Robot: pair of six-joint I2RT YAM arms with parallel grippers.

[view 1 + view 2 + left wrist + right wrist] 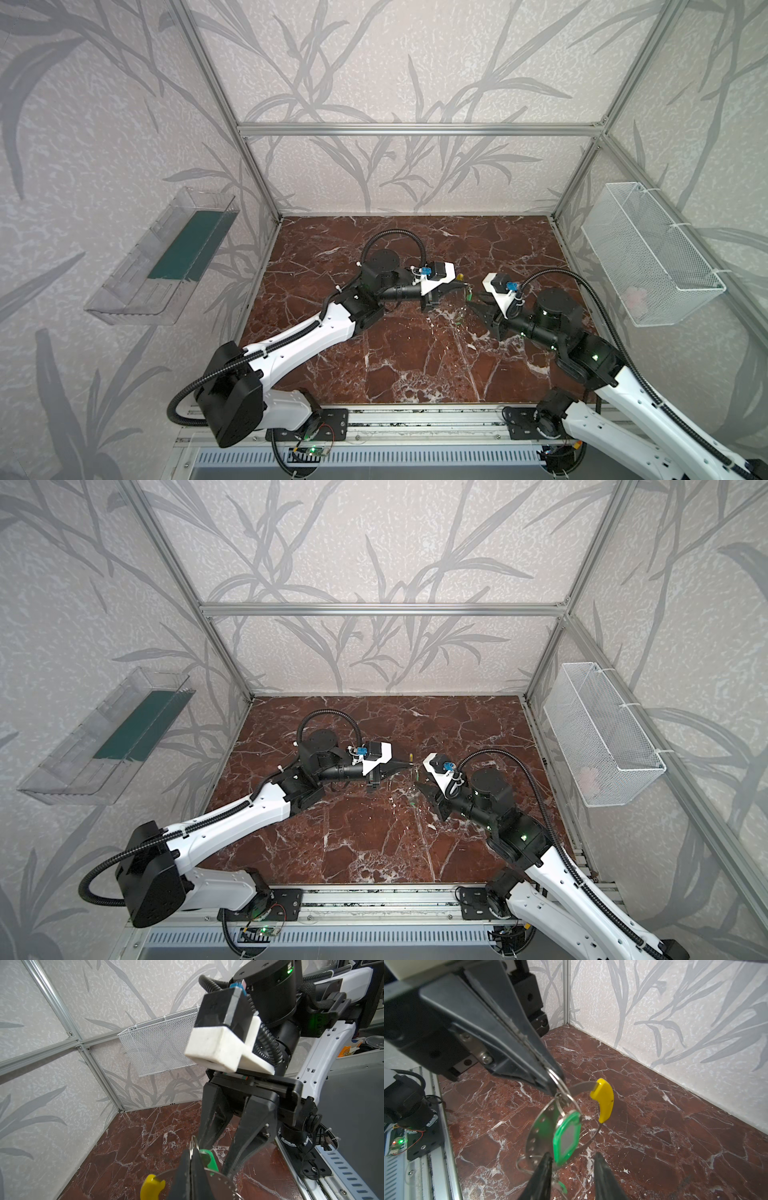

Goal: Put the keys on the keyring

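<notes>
My left gripper (193, 1148) is shut on the keyring (535, 1126), a flat grey perforated band with a yellow sleeve (604, 1099), and holds it above the marble table. One of the keys hangs from the band by a small wire ring, showing its green tag (568, 1136) with a pale label. My right gripper (572, 1164) is open, and the tag's lower end sits between its fingertips without being clamped. A second green piece (562, 1187) with a wire loop shows lower down; I cannot tell whether it hangs or lies. In both top views the left gripper (462, 285) and the right gripper (473, 306) meet mid-table.
A white mesh basket (648, 257) hangs on the right wall. On the left wall is a clear plastic shelf (166, 257) with a green insert. The brown marble tabletop (415, 365) is walled on three sides, with an aluminium rail (415, 419) along the front.
</notes>
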